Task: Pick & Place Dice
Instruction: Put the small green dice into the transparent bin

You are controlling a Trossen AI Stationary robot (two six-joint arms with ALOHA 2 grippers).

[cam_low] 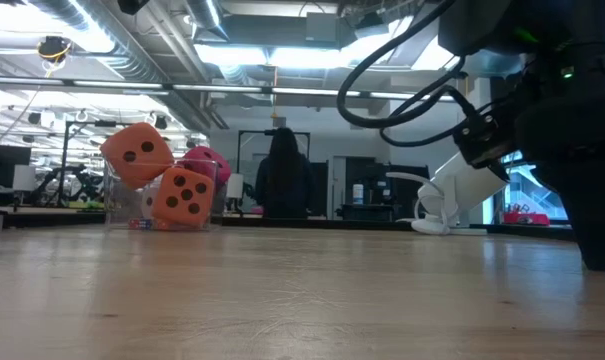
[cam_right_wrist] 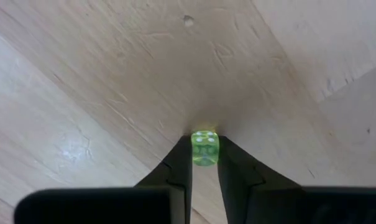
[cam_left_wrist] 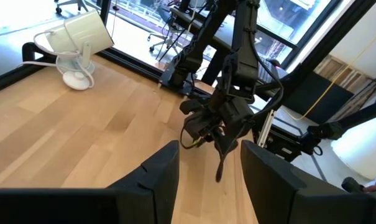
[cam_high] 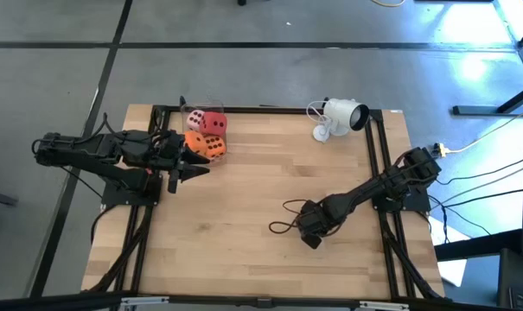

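Soft dice with dark pips are piled at the table's far left by a clear container [cam_high: 192,114]: a red-pink one [cam_high: 213,123] on top and an orange one [cam_high: 207,146] below. The low view shows two orange dice [cam_low: 137,152] [cam_low: 185,195] and a pink one [cam_low: 208,162] behind them. My left gripper [cam_high: 194,169] is open and empty just on the near side of the pile. My right gripper [cam_high: 311,235] stands at the table's middle right, pointing down, shut on a small clear green die [cam_right_wrist: 204,148]. My right gripper pinches the small green die's two opposite faces [cam_right_wrist: 204,157] between its two fingertips [cam_right_wrist: 183,163], at their free ends. The fingers come from above, pointing down at the wood. Whether the die touches the table, I cannot tell.
A white camera on a stand [cam_high: 339,117] sits at the table's far right. A black cable [cam_high: 287,216] on my right arm loops in the air beside my right gripper. A dark frame [cam_high: 384,155] runs along the table's edges. A person [cam_low: 282,180] stands in the room behind.
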